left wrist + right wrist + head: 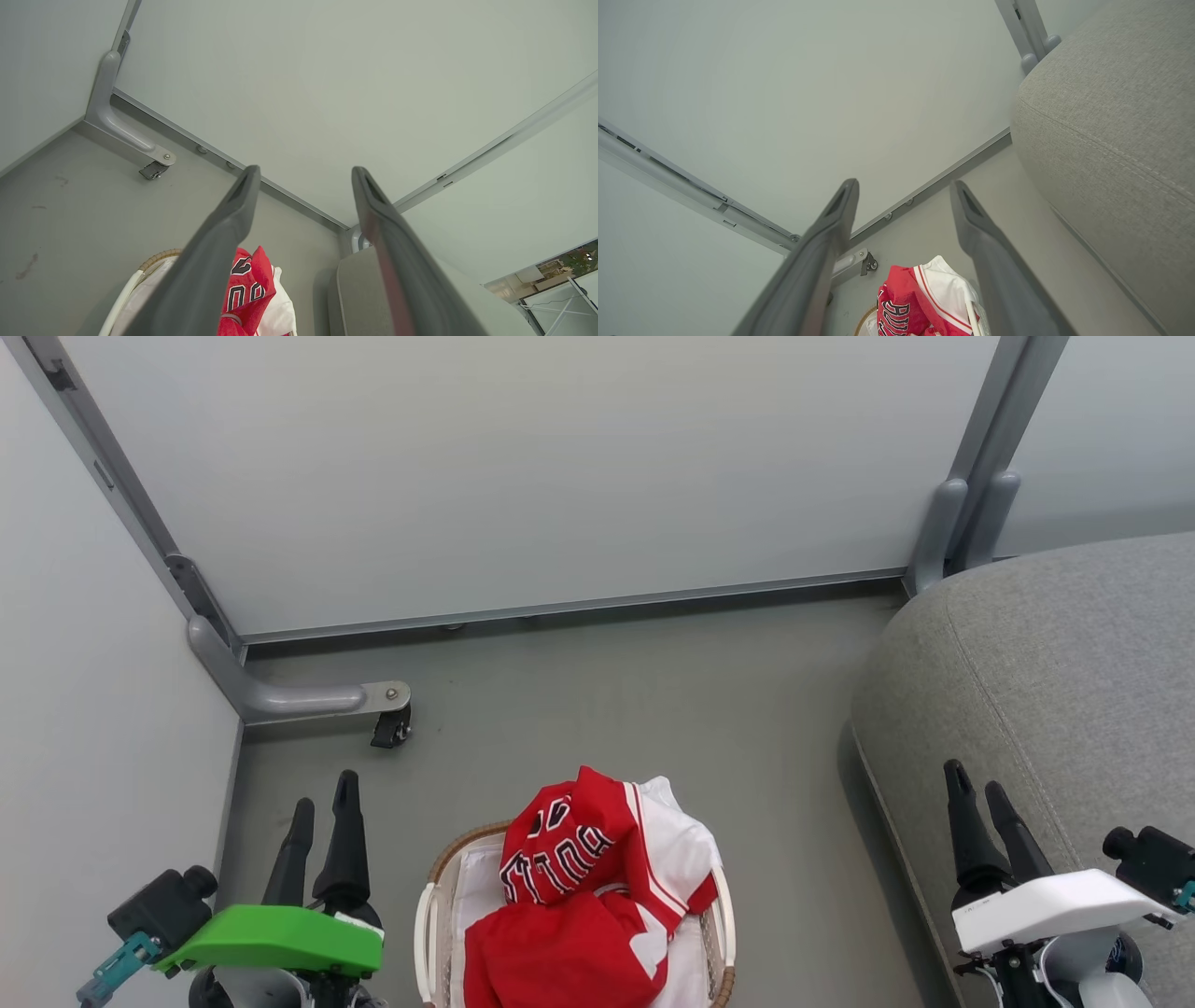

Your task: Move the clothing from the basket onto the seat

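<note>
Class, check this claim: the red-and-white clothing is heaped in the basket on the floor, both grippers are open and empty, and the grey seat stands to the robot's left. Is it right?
One slip: the seat stands to the robot's right, on the side of the right gripper, as the head view shows. The rest of the claim holds.

The floor (653,709) is plain, smooth grey, with a few faint reddish smudges (25,268) in the left wrist view; the basket (455,847) stands on it near the bottom middle of the head view; the seat (1055,663) rests on it to the right, apart from the basket; a grey partition foot (299,698) with a small black caster (390,728) sits at the left corner; two more grey feet (943,537) stand by the seat's rounded corner.
</note>
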`<state>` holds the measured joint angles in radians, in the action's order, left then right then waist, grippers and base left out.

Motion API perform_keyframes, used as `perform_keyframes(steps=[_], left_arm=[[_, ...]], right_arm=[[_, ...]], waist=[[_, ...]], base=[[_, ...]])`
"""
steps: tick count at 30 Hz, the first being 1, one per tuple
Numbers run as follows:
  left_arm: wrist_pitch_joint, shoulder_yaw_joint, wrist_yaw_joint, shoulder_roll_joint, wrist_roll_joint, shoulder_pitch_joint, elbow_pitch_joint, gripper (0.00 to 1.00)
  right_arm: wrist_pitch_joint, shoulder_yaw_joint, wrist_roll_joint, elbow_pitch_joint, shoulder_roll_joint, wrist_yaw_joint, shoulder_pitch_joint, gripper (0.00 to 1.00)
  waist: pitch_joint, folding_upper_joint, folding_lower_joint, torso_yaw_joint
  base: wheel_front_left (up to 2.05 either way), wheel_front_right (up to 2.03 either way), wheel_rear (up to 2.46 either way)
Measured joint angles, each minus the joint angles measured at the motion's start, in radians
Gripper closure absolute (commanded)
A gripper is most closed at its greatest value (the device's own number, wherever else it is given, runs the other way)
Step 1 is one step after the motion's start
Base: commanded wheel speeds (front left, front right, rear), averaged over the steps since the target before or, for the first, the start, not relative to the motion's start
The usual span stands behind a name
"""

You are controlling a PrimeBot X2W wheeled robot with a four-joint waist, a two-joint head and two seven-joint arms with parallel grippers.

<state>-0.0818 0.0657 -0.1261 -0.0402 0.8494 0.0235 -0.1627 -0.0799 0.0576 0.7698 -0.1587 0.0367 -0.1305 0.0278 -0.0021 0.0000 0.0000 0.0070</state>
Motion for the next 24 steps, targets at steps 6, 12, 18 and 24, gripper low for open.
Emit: perform_keyframes(steps=[6, 12, 18, 24], left_arm=[[-0.018, 0.002, 0.004, -0.001, -0.093, -0.008, -0.005, 0.00], [-0.034, 0.004, 0.004, -0.001, -0.162, -0.019, -0.010, 0.00], [-0.052, 0.008, 0.004, -0.002, -0.219, -0.033, -0.020, 0.00], [-0.069, 0.013, 0.003, -0.002, -0.284, -0.035, -0.035, 0.00]], right_arm=[[-0.019, -0.008, -0.089, -0.007, 0.001, 0.000, -0.012, 0.00], [-0.036, -0.015, -0.173, -0.015, 0.002, 0.000, -0.014, 0.00], [-0.053, -0.019, -0.240, -0.019, 0.003, 0.000, -0.017, 0.00], [-0.069, -0.028, -0.316, -0.023, 0.004, 0.000, -0.020, 0.00]], waist=[[-0.001, 0.0000, 0.0000, 0.001], [-0.002, 0.0000, 0.0000, 0.002], [-0.003, 0.0000, 0.0000, 0.004], [-0.003, 0.0000, 0.0000, 0.006]], base=[[0.00, 0.00, 0.00], [0.00, 0.00, 0.00], [0.00, 0.00, 0.00], [0.00, 0.00, 0.00]])
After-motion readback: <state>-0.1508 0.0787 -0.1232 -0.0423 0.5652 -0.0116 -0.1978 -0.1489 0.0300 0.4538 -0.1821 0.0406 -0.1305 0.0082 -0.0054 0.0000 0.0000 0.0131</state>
